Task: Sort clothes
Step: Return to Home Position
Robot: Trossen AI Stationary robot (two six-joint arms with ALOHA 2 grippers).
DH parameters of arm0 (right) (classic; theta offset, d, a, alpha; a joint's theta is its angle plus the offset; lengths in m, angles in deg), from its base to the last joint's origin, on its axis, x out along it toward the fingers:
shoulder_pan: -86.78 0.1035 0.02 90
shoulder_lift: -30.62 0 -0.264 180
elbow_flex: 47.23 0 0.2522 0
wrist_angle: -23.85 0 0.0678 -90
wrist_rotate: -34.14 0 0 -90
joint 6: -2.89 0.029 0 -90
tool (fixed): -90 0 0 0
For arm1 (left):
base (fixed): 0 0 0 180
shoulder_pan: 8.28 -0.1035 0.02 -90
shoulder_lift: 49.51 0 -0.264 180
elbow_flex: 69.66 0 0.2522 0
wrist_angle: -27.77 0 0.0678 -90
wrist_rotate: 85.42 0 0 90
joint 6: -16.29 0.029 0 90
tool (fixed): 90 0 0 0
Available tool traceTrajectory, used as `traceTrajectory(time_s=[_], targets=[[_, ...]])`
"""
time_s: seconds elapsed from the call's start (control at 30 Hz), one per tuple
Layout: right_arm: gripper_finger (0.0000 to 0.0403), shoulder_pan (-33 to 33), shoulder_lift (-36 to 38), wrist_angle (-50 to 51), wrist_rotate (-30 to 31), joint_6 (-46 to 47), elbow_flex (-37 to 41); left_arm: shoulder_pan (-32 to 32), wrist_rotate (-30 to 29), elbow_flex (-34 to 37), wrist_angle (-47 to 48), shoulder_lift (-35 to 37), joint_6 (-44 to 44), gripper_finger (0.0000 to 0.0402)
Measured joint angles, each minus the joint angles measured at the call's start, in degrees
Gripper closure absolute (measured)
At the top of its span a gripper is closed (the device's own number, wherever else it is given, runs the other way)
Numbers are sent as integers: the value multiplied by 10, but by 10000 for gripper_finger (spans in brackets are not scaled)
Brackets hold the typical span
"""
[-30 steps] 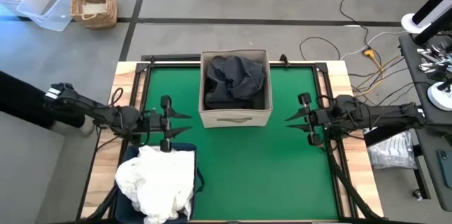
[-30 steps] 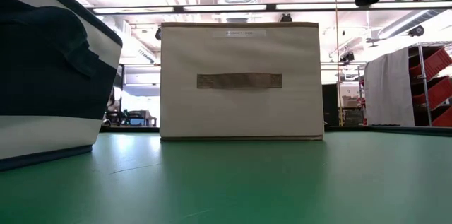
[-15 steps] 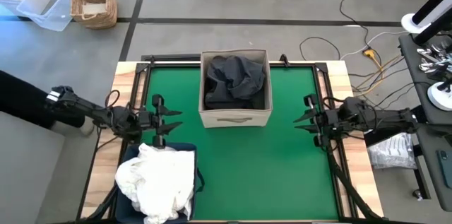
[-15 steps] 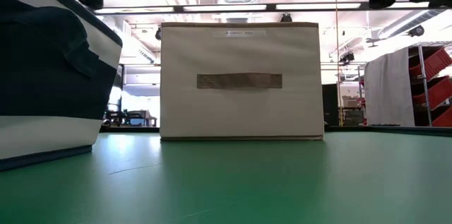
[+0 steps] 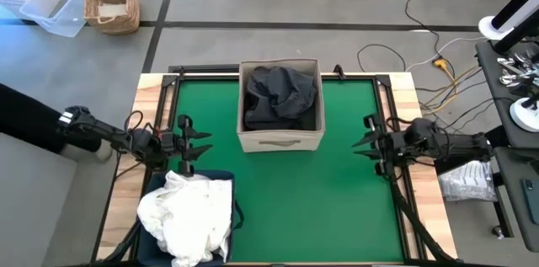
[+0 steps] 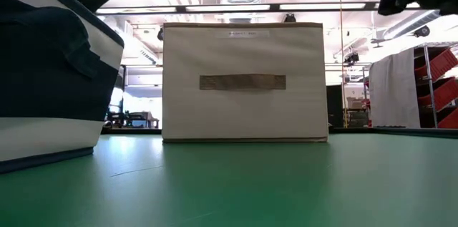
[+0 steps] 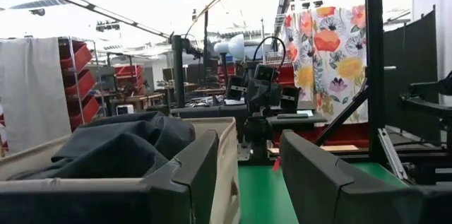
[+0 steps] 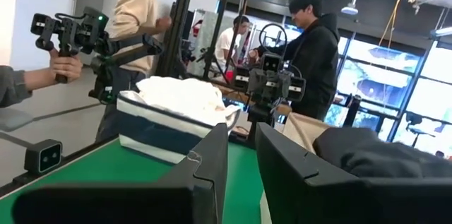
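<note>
High view: no garment lies loose on the green tabletop (image 5: 337,200), so sorting looks done. Dark crumpled fabric garments (image 5: 280,94) (charcoal/black) sit inside the beige square fabric box (image 5: 280,141) at the tabletop's far centre; left wrist view shows the heap rising just above the rim. White soft fabric garments (image 5: 187,221) fill the navy blue fabric bin (image 5: 221,176) at the near left corner, heaped over the rim & spilling past one side.

Left tool (image 5: 205,143) hangs at the tabletop's left edge, just behind the navy bin, fingers partly open w/ nothing btwn them. Right tool (image 5: 357,148) is at the right edge, well apart from the box, fingers parted by a narrow gap only, also empty.

Handling, as a judgement: both heaps are light & limp w/ no stiffness, so a piece will drape & stretch out when lifted and may drag a neighbour along. Not fragile, not slippery; cloth gives good grip. Best hold = a raised fold or ridge on top of the heap, pinched from above w/ enough fabric btwn the fingers. White heap is the easier reach, esp. the part overhanging the rim; the dark ones need a reach down btwn the box walls.
</note>
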State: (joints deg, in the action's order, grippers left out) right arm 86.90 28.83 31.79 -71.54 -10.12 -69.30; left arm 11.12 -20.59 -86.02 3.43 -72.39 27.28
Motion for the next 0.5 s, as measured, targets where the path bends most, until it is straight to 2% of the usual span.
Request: traceTrajectory(time_s=[0.23, 0.5], targets=[[346, 0, 3, -4, 0, 15, 25, 0, 1, 20, 6, 16, -13, 267], [338, 0, 6, -13, 0, 5, 46, 0, 2, 20, 35, 10, -31, 267]])
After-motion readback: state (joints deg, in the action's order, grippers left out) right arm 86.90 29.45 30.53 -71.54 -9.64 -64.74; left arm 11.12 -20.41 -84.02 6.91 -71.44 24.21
